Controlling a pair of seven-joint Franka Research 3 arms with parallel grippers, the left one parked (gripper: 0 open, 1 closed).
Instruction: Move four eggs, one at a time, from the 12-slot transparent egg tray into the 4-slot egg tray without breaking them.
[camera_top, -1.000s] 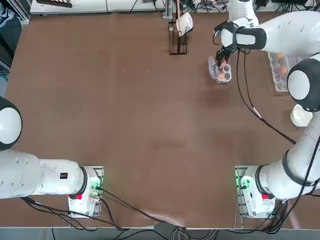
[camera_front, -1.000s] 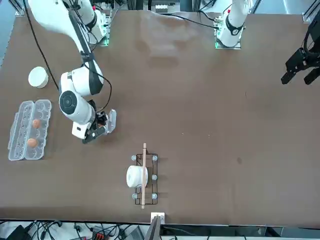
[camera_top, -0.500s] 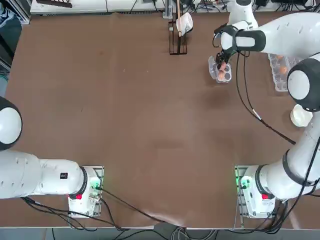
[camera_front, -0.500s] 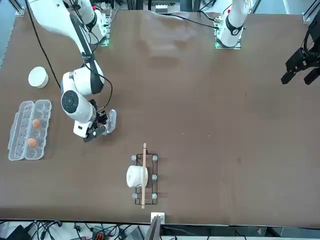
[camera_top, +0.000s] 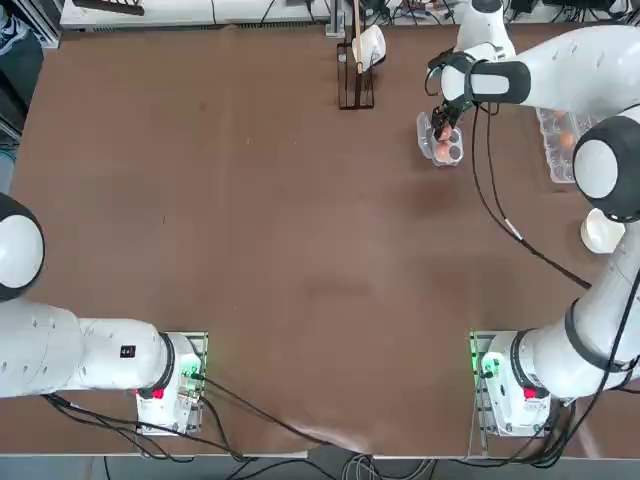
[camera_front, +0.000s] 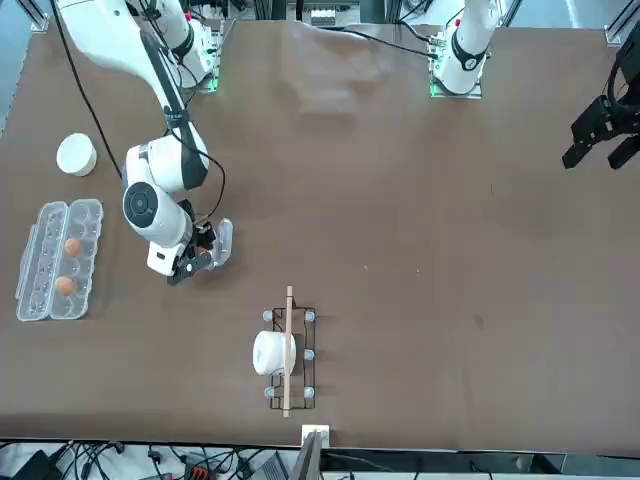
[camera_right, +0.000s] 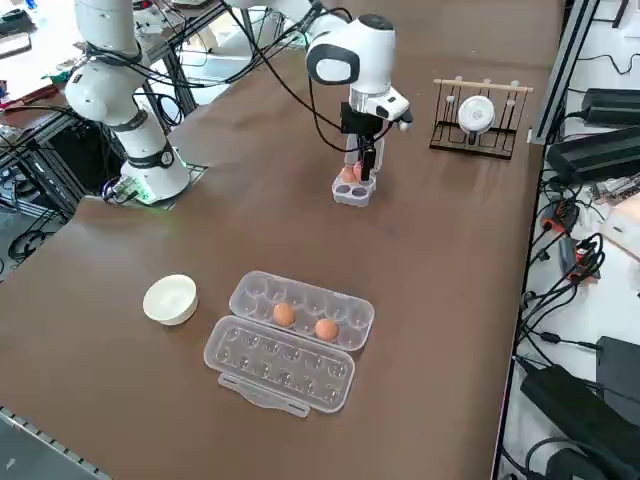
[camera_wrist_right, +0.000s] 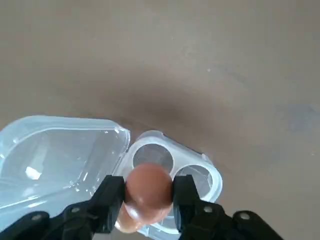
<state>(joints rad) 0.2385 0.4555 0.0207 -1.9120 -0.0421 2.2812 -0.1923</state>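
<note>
In the top view, the right gripper (camera_top: 443, 137) is seen poised over the small square clear-grey four-cup egg tray (camera_top: 441, 148), which lies near the far edge of the brown table (camera_top: 300, 250); an orange-brown egg already in one of its cups is partly visible beside the fingers. The long clear twelve-cup egg carton (camera_top: 560, 140) is placed further toward the robot's right, largely hidden by the arm, and a small round white bowl (camera_top: 602, 232) lies nearer the robot's base. A dark wire rack holding a white cup (camera_top: 357, 62) is set at the far edge. In the front view, the gripper (camera_front: 196, 255) is found just beside the small tray's raised lid flap (camera_front: 224, 242); two orange-brown eggs (camera_front: 72, 246) (camera_front: 64, 285) are seen apart in one row of the long carton (camera_front: 56, 258), with the white bowl (camera_front: 76, 154) beyond it. In the right side view, the gripper (camera_right: 364, 165) is pointed straight down at the small tray (camera_right: 351, 189), and the carton (camera_right: 290, 338) lies open with its two eggs (camera_right: 284, 314) (camera_right: 326, 328) side by side. In the right wrist view, a smooth orange-brown egg (camera_wrist_right: 147, 187) is clamped between the two black fingers (camera_wrist_right: 111, 199), held over the small tray (camera_wrist_right: 200, 180), whose two visible cups are empty; its clear lid (camera_wrist_right: 55, 155) is folded open alongside. Another egg shows partly beneath the held one.
</note>
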